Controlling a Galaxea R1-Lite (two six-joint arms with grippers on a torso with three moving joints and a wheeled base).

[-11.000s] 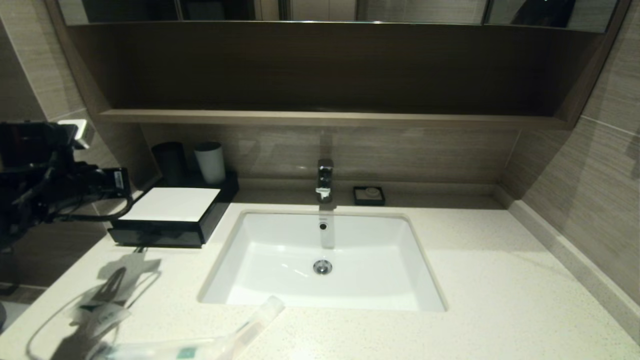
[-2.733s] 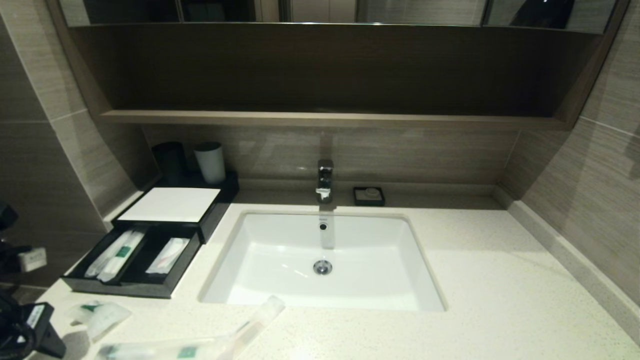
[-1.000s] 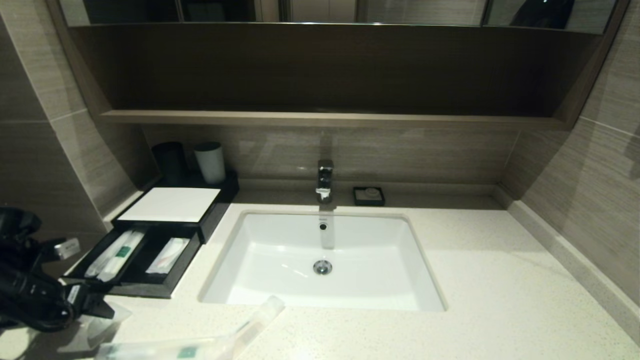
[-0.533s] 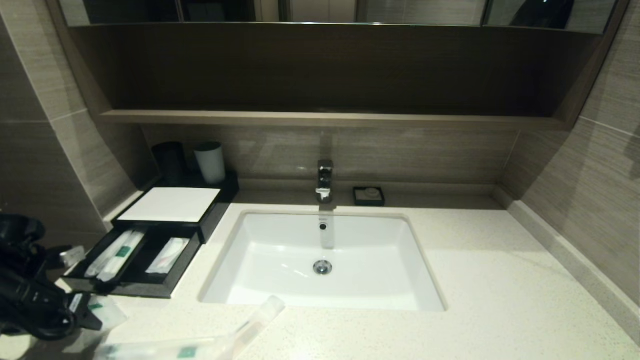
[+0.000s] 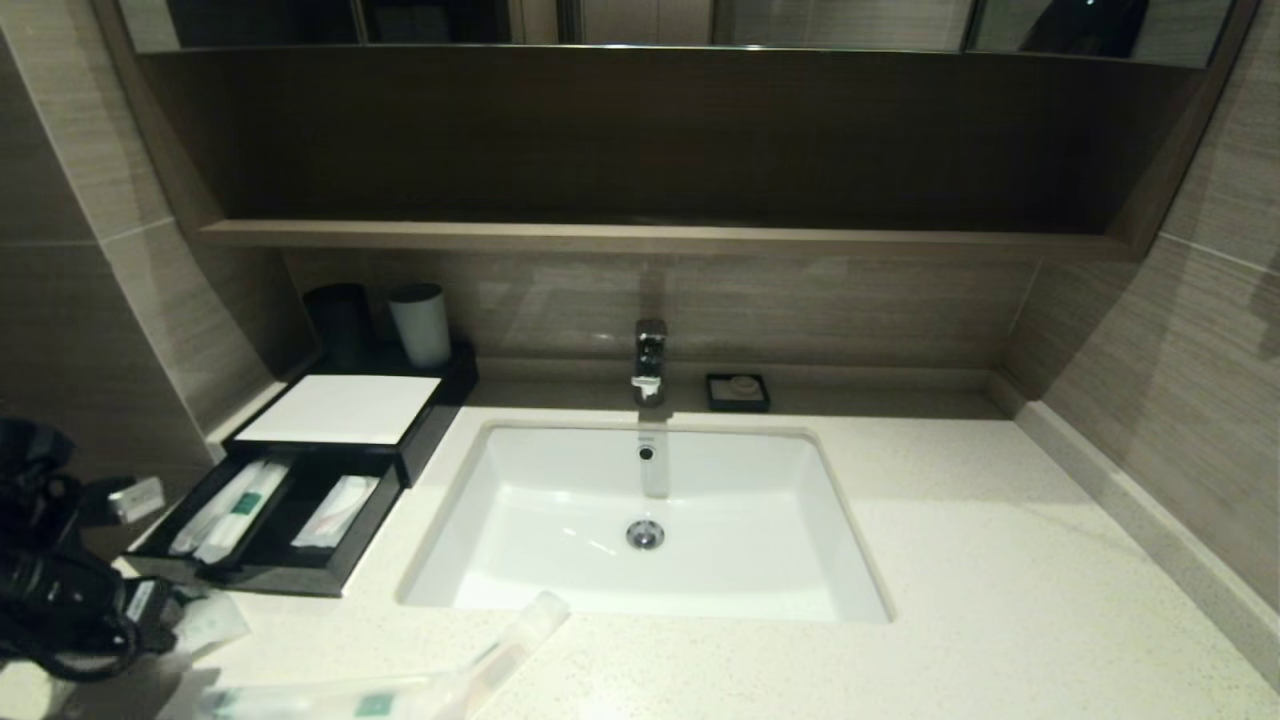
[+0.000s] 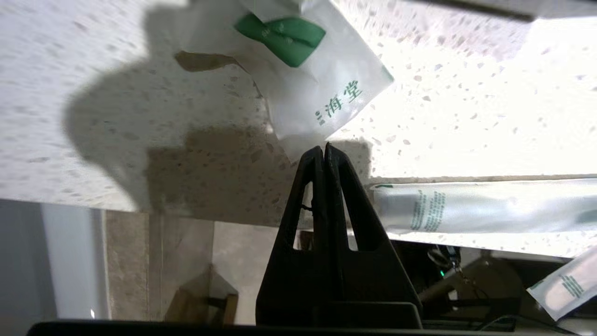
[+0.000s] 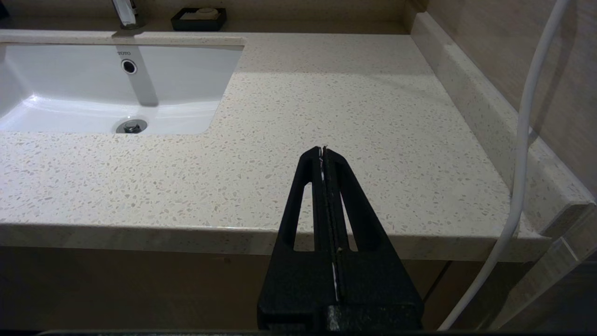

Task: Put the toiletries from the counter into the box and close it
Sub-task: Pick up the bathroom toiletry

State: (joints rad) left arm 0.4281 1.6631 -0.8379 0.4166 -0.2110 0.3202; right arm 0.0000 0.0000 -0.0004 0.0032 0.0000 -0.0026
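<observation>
Our left gripper [image 6: 324, 148] pinches the short pouch's [image 6: 326, 88] corner on the surface [image 5: 1000, 600], just in front of the box's [image 5: 340, 410] open drawer [image 5: 270, 575]. We should lift slowly, keeping the thin corner from slipping. The right gripper [image 7: 322, 151] idles pressed together.

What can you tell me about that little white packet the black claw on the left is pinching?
The short pouch is a small packet of translucent white plastic with a green leaf-shaped mark and green Chinese characters printed on it. It lies on the speckled cream counter near its front left corner, just in front of the open black drawer. The left gripper has its fingertips closed on the pouch's corner edge. A long slim packet lies close by, apart from it.
</observation>
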